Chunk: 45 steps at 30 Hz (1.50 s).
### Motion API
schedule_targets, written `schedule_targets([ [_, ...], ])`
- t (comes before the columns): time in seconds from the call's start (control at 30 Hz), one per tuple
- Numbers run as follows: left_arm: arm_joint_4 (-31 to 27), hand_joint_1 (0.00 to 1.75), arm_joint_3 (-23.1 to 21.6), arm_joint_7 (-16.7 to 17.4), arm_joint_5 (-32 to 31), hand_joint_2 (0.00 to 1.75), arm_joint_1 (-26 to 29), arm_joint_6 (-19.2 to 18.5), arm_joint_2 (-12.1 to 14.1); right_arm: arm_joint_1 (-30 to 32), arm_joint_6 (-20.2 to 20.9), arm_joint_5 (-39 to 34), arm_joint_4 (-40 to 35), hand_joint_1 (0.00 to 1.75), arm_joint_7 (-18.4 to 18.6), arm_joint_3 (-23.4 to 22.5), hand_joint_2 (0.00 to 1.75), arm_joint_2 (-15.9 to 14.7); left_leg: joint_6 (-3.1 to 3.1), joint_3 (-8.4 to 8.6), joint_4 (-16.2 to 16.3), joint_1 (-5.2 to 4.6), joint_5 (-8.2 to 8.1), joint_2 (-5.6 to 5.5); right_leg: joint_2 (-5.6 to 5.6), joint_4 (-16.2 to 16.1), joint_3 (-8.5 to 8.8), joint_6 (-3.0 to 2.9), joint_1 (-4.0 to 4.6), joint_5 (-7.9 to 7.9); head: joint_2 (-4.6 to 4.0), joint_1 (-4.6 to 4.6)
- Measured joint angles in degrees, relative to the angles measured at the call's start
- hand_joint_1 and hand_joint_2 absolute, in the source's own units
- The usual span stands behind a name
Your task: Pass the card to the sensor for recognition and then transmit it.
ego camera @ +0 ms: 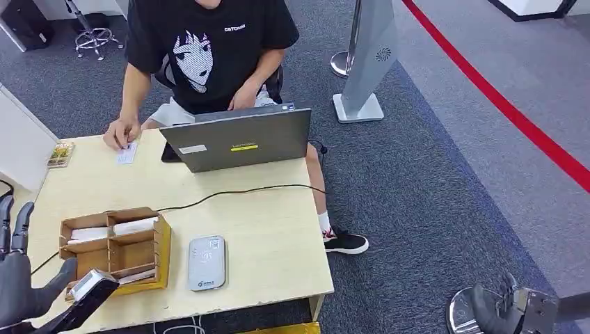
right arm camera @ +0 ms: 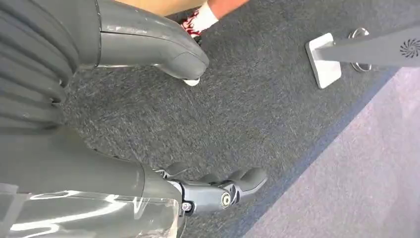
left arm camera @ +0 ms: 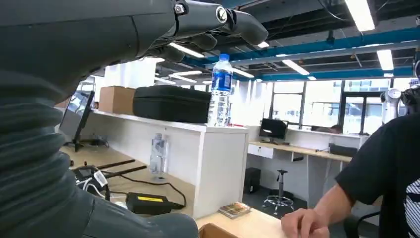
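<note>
A grey-white card sensor [ego camera: 206,262] lies flat near the table's front edge, right of a wooden divided box [ego camera: 161,245]. White cards [ego camera: 135,225] lie in the box's far compartments. Another white card [ego camera: 126,153] lies at the far left of the table under the fingers of a seated person's hand [ego camera: 120,132]. My left hand [ego camera: 19,277] hovers at the table's front left corner, left of the box, fingers spread and holding nothing; its fingers [left arm camera: 218,20] reach out straight in the left wrist view. My right hand [ego camera: 495,310] hangs over the carpet far right of the table, thumb [right arm camera: 163,52] and fingers [right arm camera: 228,188] apart, empty.
An open grey laptop [ego camera: 240,139] stands at the table's far side in front of the person [ego camera: 209,49], with a black cable [ego camera: 229,191] running across the tabletop [ego camera: 278,223]. A small booklet [ego camera: 61,154] lies at the far left corner. A white sign stand [ego camera: 365,62] stands on the carpet.
</note>
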Motion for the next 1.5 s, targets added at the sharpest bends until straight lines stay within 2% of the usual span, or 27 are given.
schedule_targets([
  [0.17,-0.09,0.0,-0.18,-0.37,0.28,1.75,0.38,-0.04,0.18,-0.38,-0.39,-1.03,0.0,0.0,0.2,-0.61,1.75,-0.04,0.0,0.0,0.0,-0.02,0.0,0.0,0.0,0.0,0.01,0.0,-0.01,0.0,0.0,0.0],
  [0.47,-2.58,0.0,-3.26,-2.21,0.63,1.75,5.84,1.09,3.08,-2.84,0.11,-5.71,-0.68,0.0,-0.22,-4.37,1.75,-0.2,0.0,-0.01,0.0,-0.03,-0.01,0.0,0.0,0.0,-0.02,0.01,-0.03,-0.01,0.0,-0.02],
  [0.53,-3.15,0.0,-4.33,-2.34,0.81,1.75,7.32,0.3,4.68,-2.96,0.04,-7.78,-1.05,0.0,-1.09,-4.68,1.75,-0.2,0.0,-0.01,-0.01,-0.03,-0.01,0.0,0.0,0.0,-0.02,0.01,-0.02,-0.01,0.0,0.0],
  [0.6,-3.76,0.0,-5.4,-0.67,0.19,1.75,9.75,-3.59,6.96,-2.71,-0.13,-8.39,-1.55,0.0,-3.28,-4.55,1.75,-0.2,-0.01,0.03,-0.03,-0.03,-0.02,0.03,0.06,0.0,-0.04,0.01,-0.02,-0.02,0.0,0.0],
  [0.63,-3.85,0.0,-5.84,-0.11,-0.13,1.75,11.35,-4.24,8.16,-2.43,-0.51,-8.53,-1.86,0.0,-4.29,-4.35,1.75,-0.2,-0.02,0.03,-0.03,-0.02,-0.03,0.09,0.12,0.0,-0.09,0.01,-0.02,-0.02,0.0,-0.02],
  [0.77,-3.85,0.0,-7.93,0.91,-0.57,1.75,15.6,-3.21,11.47,-0.31,-2.51,-9.42,-2.93,0.0,-6.23,-1.95,1.75,-0.17,-0.06,-0.01,-0.03,-0.02,-0.06,0.03,0.06,0.0,-0.1,0.02,-0.02,-0.06,0.0,0.0],
  [0.9,-3.85,0.0,-11.11,2.9,-0.07,1.75,16.5,-3.02,13.92,-0.15,-2.99,-9.09,-3.12,0.0,-6.58,-0.96,1.75,-0.17,-0.06,0.0,-0.03,-0.03,-0.05,0.04,0.07,0.0,-0.07,0.03,-0.03,-0.05,0.0,0.0],
  [1.17,-3.85,0.0,-13.46,3.61,0.02,1.75,16.93,-3.02,15.74,0.13,-2.99,-9.09,-3.32,0.0,-6.64,-0.31,1.75,-0.17,-0.05,0.02,-0.02,-0.04,-0.05,0.04,0.08,0.0,-0.06,0.03,-0.04,-0.02,0.0,0.02],
  [1.4,-3.85,0.0,-14.21,3.71,0.17,1.75,16.98,-3.04,16.13,0.15,-2.99,-9.07,-3.34,0.0,-6.64,-0.13,1.75,-0.17,-0.06,0.01,-0.03,-0.04,-0.05,0.04,0.08,0.0,-0.07,0.03,-0.04,-0.03,0.0,0.0],
  [1.5,-3.85,0.0,-14.43,4.9,1.53,1.75,16.96,-3.41,16.46,0.18,-2.95,-8.96,-3.34,0.0,-6.67,-0.11,1.75,-0.17,-0.06,0.02,-0.03,-0.04,-0.05,0.04,0.08,0.0,-0.07,0.03,-0.04,-0.03,0.0,0.0],
])
